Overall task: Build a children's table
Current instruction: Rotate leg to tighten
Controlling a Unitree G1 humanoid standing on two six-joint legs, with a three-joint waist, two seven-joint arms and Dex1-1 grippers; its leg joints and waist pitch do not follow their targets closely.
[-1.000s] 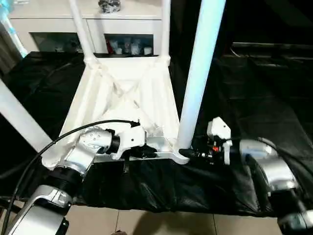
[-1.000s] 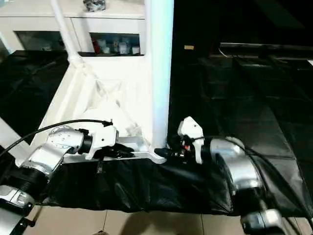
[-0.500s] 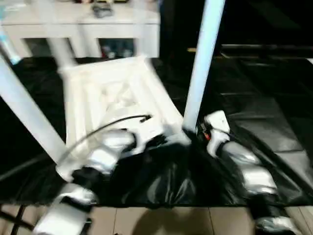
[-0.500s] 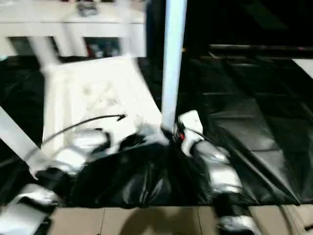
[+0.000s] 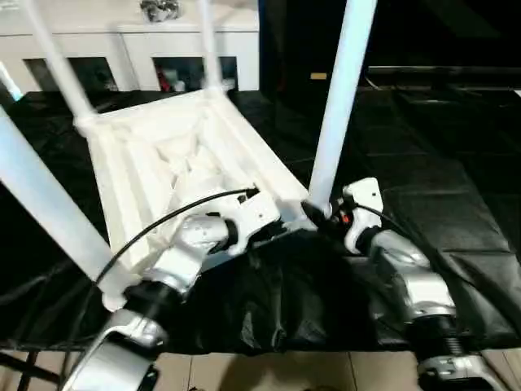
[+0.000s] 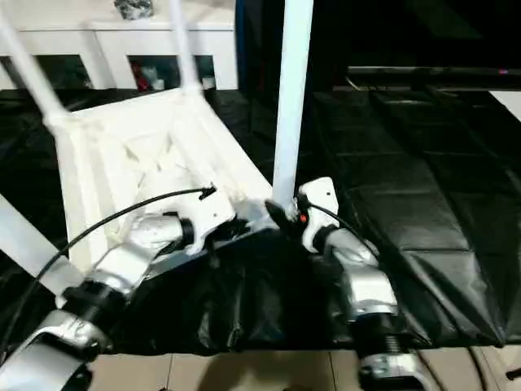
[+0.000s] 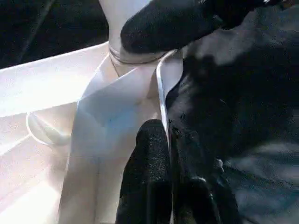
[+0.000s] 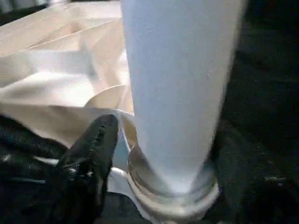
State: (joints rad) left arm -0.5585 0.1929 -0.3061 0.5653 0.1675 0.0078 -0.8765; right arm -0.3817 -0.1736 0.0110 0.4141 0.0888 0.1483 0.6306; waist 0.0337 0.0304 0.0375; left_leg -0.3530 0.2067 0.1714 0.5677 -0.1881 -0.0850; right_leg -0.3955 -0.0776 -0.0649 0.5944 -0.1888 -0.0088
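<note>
- We have the white plastic rectangular tabletop lying upside down on the black sheet-covered work surface, ribbed underside up, with long tapered white tubular legs standing in its corner sockets.
- Our left gripper has its two black fingers pressed on either side of the tabletop's thin near rim, pinching it just beside the nearest corner.
- Our right gripper sits at the base of the near-right white leg, its fingers spread around the foot of the tube where it meets the socket; one fingertip rests against the socket collar.
- We judge the table light and stiff, but smooth, so it may slip in a pinch; the tall legs would lever it about.
- We would hold it by the rim or ribs, or low on a leg near its socket.
- We can read no brand, label or writing; behind stands a white cabinet with glass doors.
</note>
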